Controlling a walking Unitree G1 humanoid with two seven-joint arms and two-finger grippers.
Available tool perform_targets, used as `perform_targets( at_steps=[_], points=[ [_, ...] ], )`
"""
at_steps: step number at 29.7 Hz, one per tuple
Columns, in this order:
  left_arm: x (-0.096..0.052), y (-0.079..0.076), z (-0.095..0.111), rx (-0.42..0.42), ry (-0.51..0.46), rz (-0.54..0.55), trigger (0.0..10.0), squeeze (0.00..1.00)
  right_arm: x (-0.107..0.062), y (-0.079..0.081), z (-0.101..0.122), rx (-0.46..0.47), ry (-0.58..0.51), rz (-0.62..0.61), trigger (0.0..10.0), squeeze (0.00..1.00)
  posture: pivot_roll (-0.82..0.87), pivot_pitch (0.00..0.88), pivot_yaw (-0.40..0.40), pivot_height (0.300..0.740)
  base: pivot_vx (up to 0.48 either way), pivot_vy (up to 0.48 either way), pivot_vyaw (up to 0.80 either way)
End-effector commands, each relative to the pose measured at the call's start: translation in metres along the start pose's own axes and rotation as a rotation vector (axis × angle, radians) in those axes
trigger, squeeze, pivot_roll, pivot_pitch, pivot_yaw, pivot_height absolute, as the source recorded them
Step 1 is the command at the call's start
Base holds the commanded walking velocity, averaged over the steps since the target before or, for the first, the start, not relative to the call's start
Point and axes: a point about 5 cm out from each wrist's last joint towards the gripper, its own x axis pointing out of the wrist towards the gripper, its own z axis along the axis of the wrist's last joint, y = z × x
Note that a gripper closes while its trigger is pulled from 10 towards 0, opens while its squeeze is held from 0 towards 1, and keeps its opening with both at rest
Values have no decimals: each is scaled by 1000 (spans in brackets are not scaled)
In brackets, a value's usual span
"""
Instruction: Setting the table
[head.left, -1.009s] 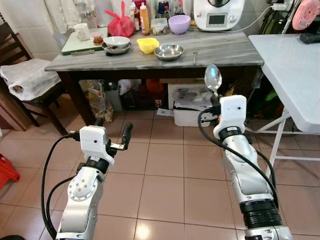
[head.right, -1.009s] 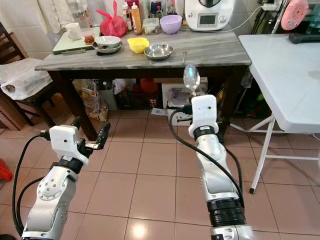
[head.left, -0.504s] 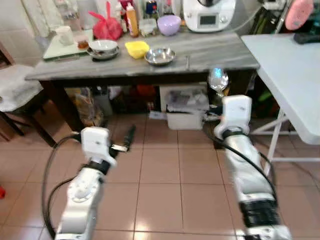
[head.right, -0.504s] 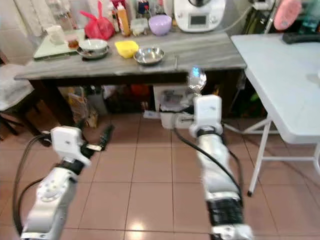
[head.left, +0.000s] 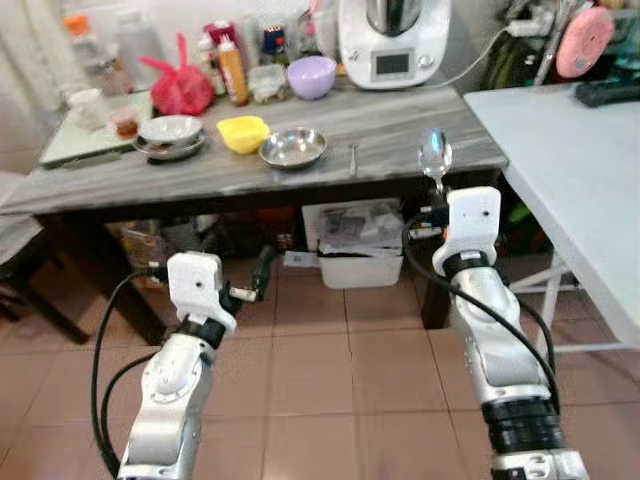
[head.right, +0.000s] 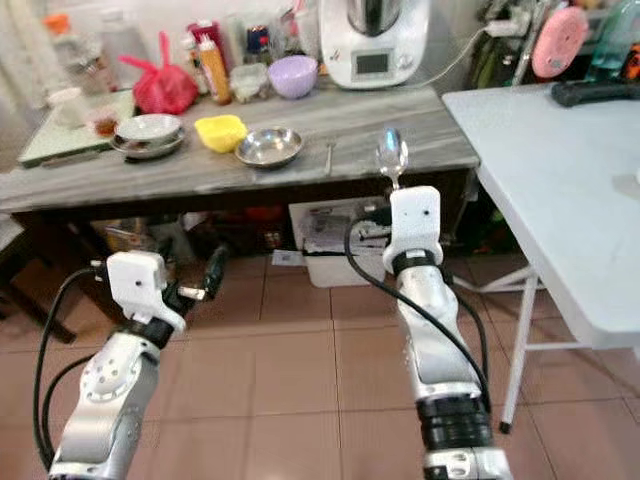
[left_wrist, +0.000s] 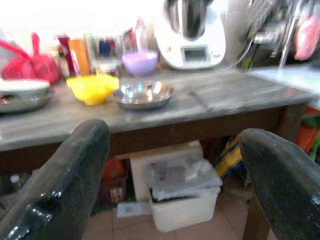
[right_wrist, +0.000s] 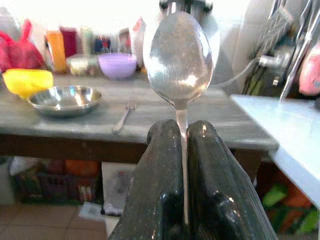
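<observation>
My right gripper (right_wrist: 181, 126) is shut on the handle of a metal spoon (head.left: 434, 154), which stands upright with its bowl up in front of the grey marble table (head.left: 400, 125). My left gripper (left_wrist: 172, 150) is open and holds nothing, low in front of the table's edge. On the table lie a steel bowl (head.left: 293, 147), a yellow bowl (head.left: 244, 132), a purple bowl (head.left: 311, 76), a fork (head.left: 353, 158) and a bowl on a plate (head.left: 170, 132).
A white folding table (head.left: 570, 150) stands at the right, its edge close to my right arm. A white kitchen appliance (head.left: 392, 40), bottles and a red bag (head.left: 182, 88) line the back of the marble table. A white box (head.left: 360, 255) sits under it on the tiled floor.
The camera has moved nearer to the marble table and swung right; the chair at the left has partly left the view. Both arms keep their pose, the spoon still held upright.
</observation>
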Motion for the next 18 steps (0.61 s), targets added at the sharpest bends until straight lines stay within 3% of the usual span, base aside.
perform_targets(
  at_steps=[1,18],
  points=[
    [2,-1,3,4,-12,-12,10000,0,2,-4,4,-1,-15,-12,10000,0,-114,30,94,740,480,0,0],
    [2,-2,3,2,-14,-16,10000,0,2,-2,5,-24,-23,-3,10000,0,-114,32,95,740,480,0,0]
  ],
)
